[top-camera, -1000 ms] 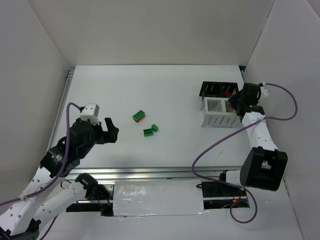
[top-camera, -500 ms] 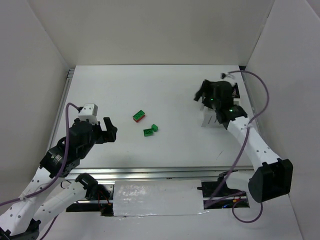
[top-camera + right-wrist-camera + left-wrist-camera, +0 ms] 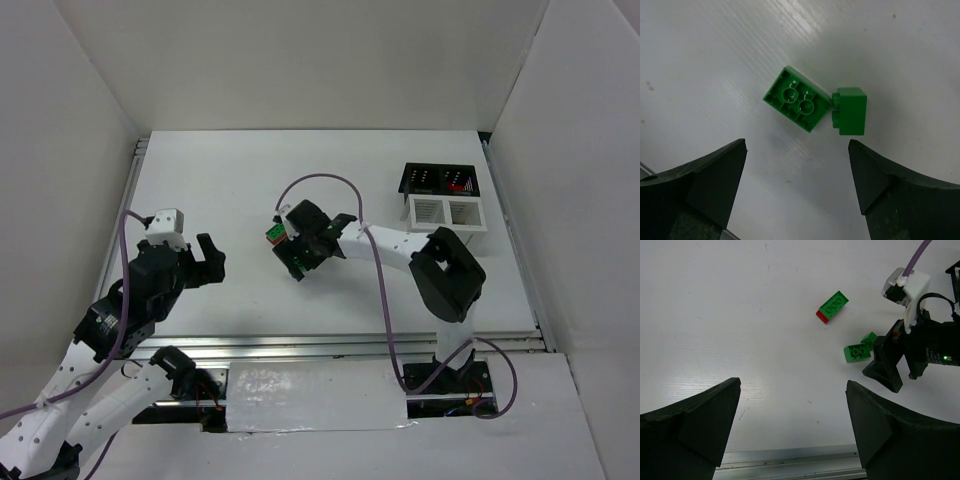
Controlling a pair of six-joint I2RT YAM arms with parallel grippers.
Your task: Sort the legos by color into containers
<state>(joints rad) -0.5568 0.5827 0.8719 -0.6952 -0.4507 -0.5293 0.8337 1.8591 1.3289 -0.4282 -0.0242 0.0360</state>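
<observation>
Two loose green legos lie touching on the white table: an upside-down block [image 3: 797, 105] and a smaller brick [image 3: 850, 111] on its side. They also show in the left wrist view [image 3: 856, 352]. A green-on-red stacked brick [image 3: 832, 306] lies a little farther left [image 3: 272, 234]. My right gripper [image 3: 797, 145] hangs open and empty just above the two green bricks [image 3: 297, 262] and hides them in the top view. My left gripper [image 3: 792, 385] is open and empty at the near left [image 3: 212, 262], well away from the bricks. The black bin [image 3: 440, 180] and white bin [image 3: 447, 212] stand at the far right.
White walls close the table on the left, back and right. A metal rail [image 3: 300, 345] runs along the near edge. The right arm's purple cable [image 3: 330, 185] loops above the table's middle. Something red shows in the black bin's right compartment [image 3: 461, 186].
My right arm has swung from over the bins at the far right to the table's middle, above the two green bricks. My left arm has shifted only slightly.
</observation>
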